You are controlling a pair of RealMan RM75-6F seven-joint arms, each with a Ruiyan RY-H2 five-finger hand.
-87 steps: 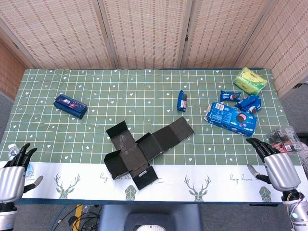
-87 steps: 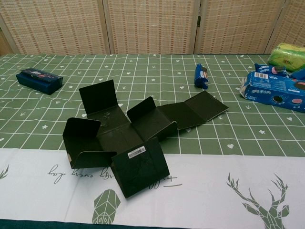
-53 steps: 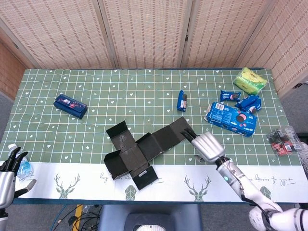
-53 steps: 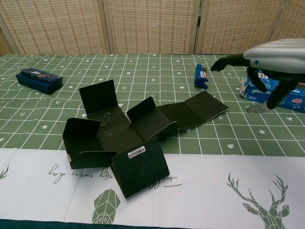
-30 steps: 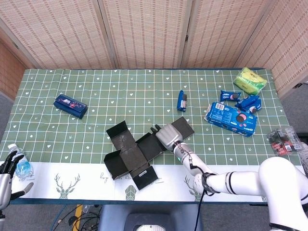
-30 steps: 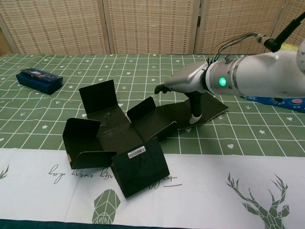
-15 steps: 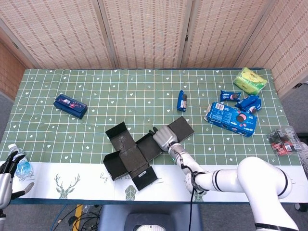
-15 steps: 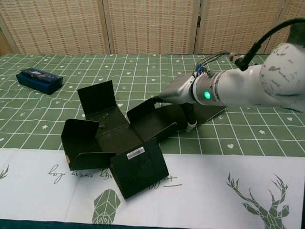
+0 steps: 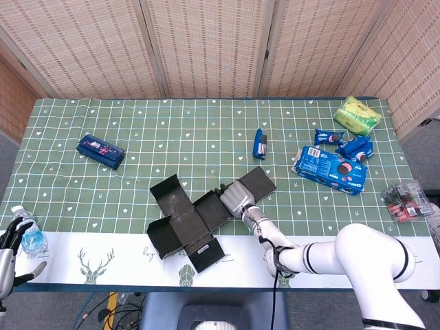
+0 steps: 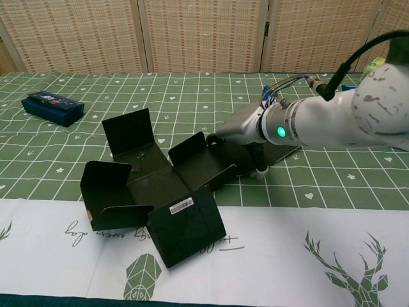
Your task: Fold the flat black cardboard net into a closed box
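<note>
One robot hand, the right robot hand (image 9: 236,196), is laid over the long arm of the black cardboard net (image 10: 160,192), with fingertips at the upright flap near the middle and the thumb reaching down by the panel's near edge; whether the card is actually pinched can't be told from either view, since the fingers are hidden behind the flap. The net sits near the front-middle of the table (image 9: 206,130), partly on the green check cloth and partly on the white deer-print strip, with several flaps already standing up. The likely trouble: if the long arm is only pushed rather than gripped, the whole light net could be slid or spun toward the front edge, which is close, instead of being creased. The half-raised flaps could also get flattened or sprung back. Open room is plentiful behind and to the left of the net; the dark blue box (image 9: 100,151) is well apart, and one blue snack pack is close behind the long arm, the others well off to the right. The left robot hand (image 9: 9,244) is parked at the table's front-left corner, fingers spread, empty, just beside a water bottle (image 9: 27,234).
</note>
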